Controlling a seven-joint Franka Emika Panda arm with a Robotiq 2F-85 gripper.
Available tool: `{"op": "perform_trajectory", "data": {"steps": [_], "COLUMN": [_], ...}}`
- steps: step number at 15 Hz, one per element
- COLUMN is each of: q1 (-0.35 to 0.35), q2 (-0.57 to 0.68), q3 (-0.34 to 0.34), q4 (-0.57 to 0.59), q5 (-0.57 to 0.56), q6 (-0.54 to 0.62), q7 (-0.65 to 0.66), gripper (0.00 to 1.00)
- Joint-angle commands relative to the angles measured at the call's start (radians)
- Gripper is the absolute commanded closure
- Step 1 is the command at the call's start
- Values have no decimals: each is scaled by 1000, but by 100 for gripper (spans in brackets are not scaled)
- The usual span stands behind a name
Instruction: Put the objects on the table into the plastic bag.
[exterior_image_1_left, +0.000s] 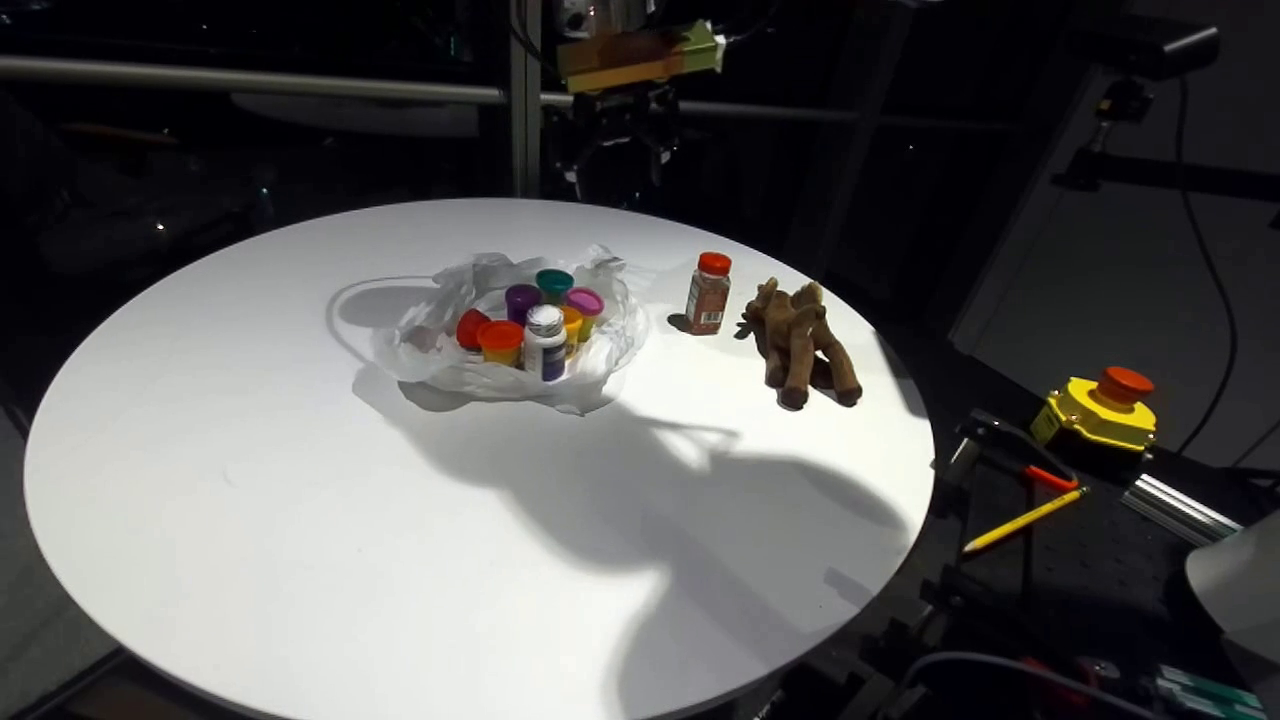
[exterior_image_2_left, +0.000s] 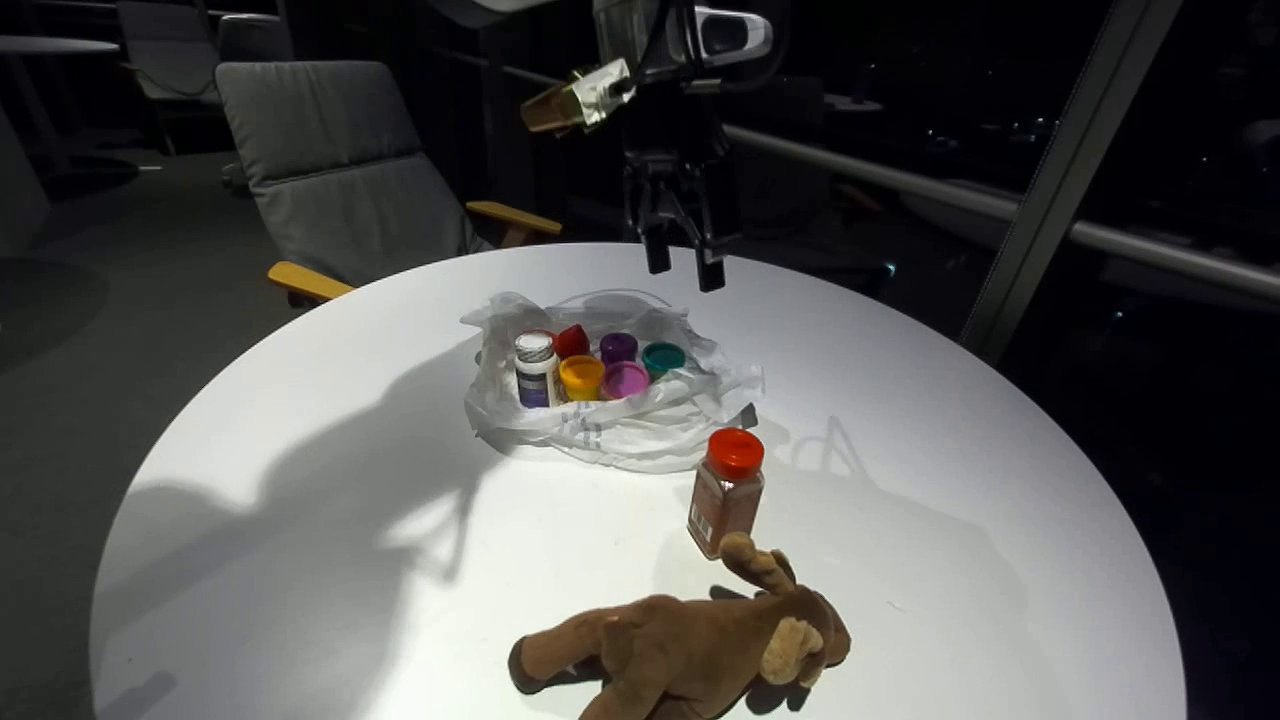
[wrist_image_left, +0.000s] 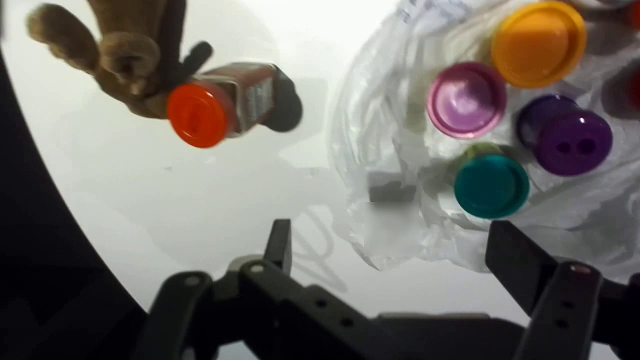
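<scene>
Wrist view shows the claw (wrist_image_left: 387, 237) spread, empty and clear of the plastic bag (wrist_image_left: 380, 115), which already holds 7 small items (exterior_image_1_left: 545, 345), leaving, I judge, 2 to pack: the red-capped bottle (exterior_image_1_left: 709, 295) and plush toy (exterior_image_1_left: 795, 335), outside on the table (exterior_image_1_left: 300, 520).

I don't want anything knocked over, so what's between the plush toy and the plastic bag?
The red-capped bottle stands between the plush toy and the plastic bag; both exterior views show it.
</scene>
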Motion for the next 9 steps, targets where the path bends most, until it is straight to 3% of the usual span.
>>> {"op": "perform_trajectory", "data": {"steps": [1, 4, 5, 9], "q1": [-57, -114, -95, -121], "q2": [-196, -307, -196, -277], "q3": [77, 140, 120, 146], "q4": [-198, -337, -213, -314], "q5": [-9, 63, 16, 35], "q6": [-36, -42, -44, -44], "q7": [-128, -280, -184, -248], "gripper": [0, 0, 0, 0]}}
